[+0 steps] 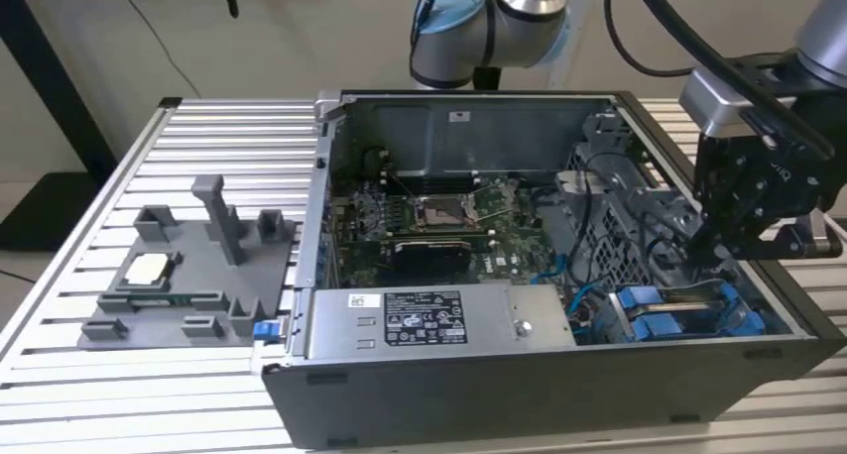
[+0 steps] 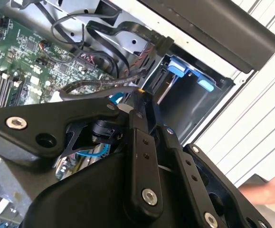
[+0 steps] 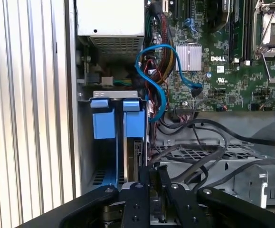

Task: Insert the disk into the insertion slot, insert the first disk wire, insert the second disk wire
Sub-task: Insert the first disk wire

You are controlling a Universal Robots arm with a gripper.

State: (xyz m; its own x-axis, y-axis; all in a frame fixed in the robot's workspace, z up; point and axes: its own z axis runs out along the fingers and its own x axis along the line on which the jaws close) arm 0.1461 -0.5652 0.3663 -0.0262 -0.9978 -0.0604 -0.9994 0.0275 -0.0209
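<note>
1. Table (image 1: 198,137): ribbed aluminium slats; I see it below the claw (image 1: 712,254) and running out on every side of it.
2. Wall (image 1: 304,28): plain pale beige, beyond the claw.
3. Black post (image 1: 54,87): upright, well apart from the claw, off the table's edge.
4. Light: even, with a soft sheen on the slats.

Looks like a robotics lab or test bench to me, not anybody's office. Everything sits on a table (image 1: 198,127) built from slotted aluminium profiles, with a robot arm (image 1: 490,28) rising at the back of it. An opened-up computer case (image 1: 530,395) lies on its side with the motherboard (image 1: 450,216) bare. Beside it there's a grey fixture block (image 1: 198,276) holding loose parts, and behind it all just a plain wall (image 1: 304,28).
</note>
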